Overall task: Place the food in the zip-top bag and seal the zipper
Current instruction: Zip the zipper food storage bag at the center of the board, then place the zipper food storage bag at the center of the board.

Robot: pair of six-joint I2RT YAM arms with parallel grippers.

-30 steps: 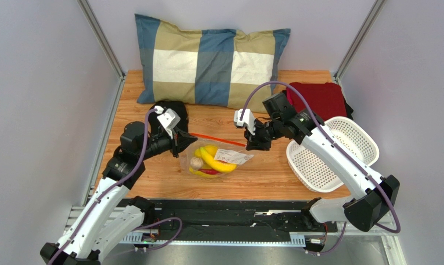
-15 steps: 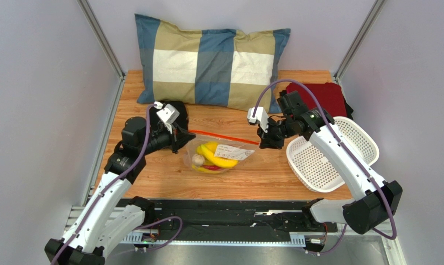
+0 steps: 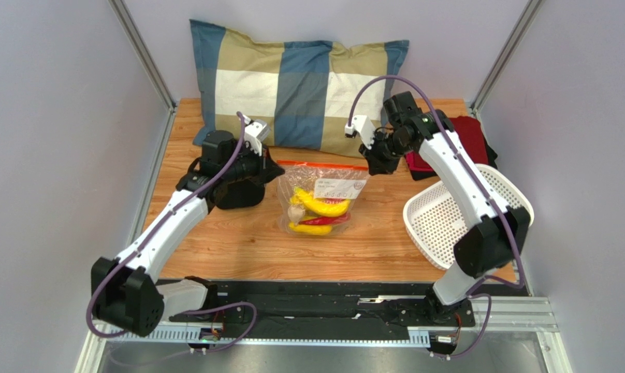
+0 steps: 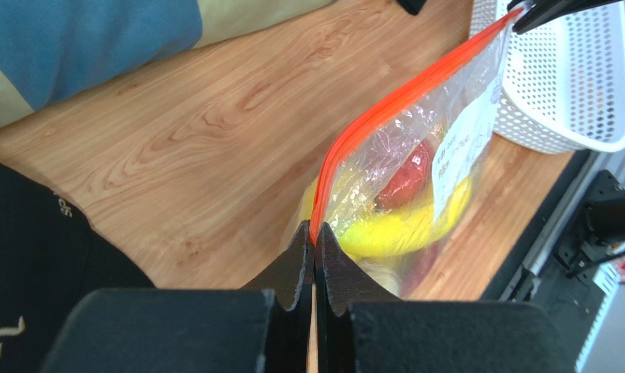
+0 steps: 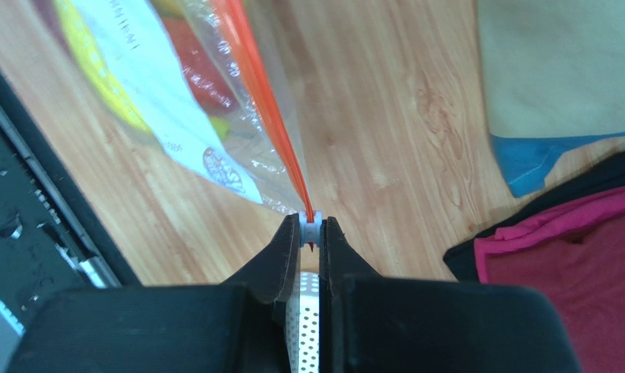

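One zip-top bag [image 3: 323, 196] is being clenched at both ends of its zipper [image 3: 321, 164] by left fingers [image 4: 296, 266] and right fingers [image 5: 286, 250]; a banana [image 3: 324, 206] and other food are being held inside; label [image 3: 338, 186] print unreadable.

— What carries it all?
— A wooden table [image 3: 214, 249], light-brown planks.
— Along the far edge?
— A checked pillow [image 3: 300, 89], blue, tan and white, fills most of it. In the far right corner a red cloth [image 3: 467, 136] lies on a dark cloth [image 5: 572, 183].
— The right edge?
— A white basket [image 3: 447, 233] full of holes, toward the near corner.
— Left side?
— A black cap [image 4: 35, 256], just in front of the pillow's left end.
— The middle?
— A clear bag [image 3: 335, 175] with toy fruit [image 3: 319, 206]; whether its bottom rests on the wood, I cannot tell.
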